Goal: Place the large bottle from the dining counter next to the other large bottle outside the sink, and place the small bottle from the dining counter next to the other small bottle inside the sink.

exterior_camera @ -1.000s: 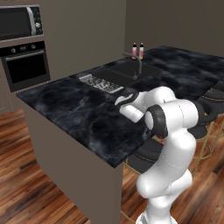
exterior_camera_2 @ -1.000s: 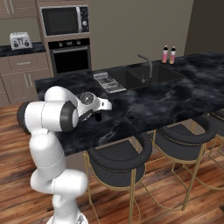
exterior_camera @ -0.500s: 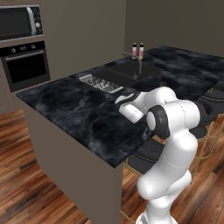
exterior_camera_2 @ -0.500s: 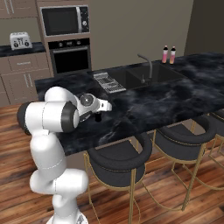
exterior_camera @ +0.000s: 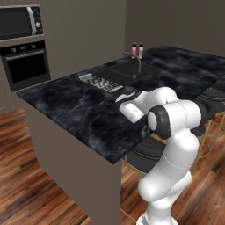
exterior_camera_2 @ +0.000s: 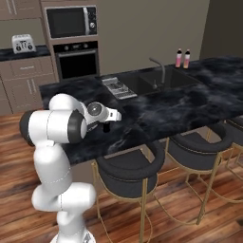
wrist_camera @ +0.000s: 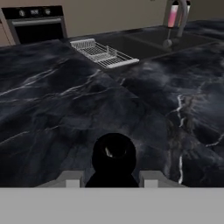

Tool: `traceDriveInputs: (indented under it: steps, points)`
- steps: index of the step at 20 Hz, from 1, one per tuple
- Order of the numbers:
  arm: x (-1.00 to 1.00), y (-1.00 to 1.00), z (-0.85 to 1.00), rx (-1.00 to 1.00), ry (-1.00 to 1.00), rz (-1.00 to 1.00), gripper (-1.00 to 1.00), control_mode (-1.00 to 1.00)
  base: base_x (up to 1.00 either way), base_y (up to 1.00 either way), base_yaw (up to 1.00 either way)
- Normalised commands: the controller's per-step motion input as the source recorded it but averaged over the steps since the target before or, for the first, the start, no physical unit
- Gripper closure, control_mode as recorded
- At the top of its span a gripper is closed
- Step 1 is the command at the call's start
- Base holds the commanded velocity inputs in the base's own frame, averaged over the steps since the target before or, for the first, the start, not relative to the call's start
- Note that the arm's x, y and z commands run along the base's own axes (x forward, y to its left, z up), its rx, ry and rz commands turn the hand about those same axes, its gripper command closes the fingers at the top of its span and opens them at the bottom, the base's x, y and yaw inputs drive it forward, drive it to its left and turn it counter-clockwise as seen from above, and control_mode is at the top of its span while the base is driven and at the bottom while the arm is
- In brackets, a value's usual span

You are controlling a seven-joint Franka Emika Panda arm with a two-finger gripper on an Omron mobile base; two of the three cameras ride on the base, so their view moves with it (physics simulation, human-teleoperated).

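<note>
The base has shifted slightly since the earlier pictures, but the arm holds the same bent pose over the dining counter (exterior_camera: 74, 110), and the gripper (exterior_camera_2: 107, 127) has not changed its closure. In the hand view the small bottle (wrist_camera: 113, 159) sits right between the fingers (wrist_camera: 72, 180), its round black body filling the gap, so the fingers are clamped on it. From the right base view the same small bottle (exterior_camera_2: 106, 126) hangs as a dark stub under the hand, just above the marble near the counter's front edge.

Ahead of the fingers and to their left lies open veined marble, with the oven (wrist_camera: 37, 28) on the far wall. Straight ahead, further off, the ribbed drain rack (wrist_camera: 104, 54) lies on the counter. To the right of the rack is the sink (wrist_camera: 151, 41), with the curved faucet (wrist_camera: 175, 22) standing at its far rim, beyond the basin as seen from the fingers. Two large pink-yellow bottles (exterior_camera: 137, 50) stand side by side beyond the sink. Whether the other small bottle lies in the basin I cannot tell.

Three dark stools (exterior_camera_2: 130, 173) stand below the counter's edge on the right.
</note>
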Motion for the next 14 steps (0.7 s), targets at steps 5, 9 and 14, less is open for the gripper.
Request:
traceDriveInputs:
  steps: [5,9,14]
  points:
    - [0.00,0.00,0.00,0.00,0.00,0.00,1.00,1.00,-0.45,0.20,0.00]
    - [0.00,0.00,0.00,0.00,0.00,0.00,1.00,1.00,-0.24,0.41,0.00]
    - [0.00,0.00,0.00,0.00,0.00,0.00,1.00,1.00,0.00,0.73,0.00]
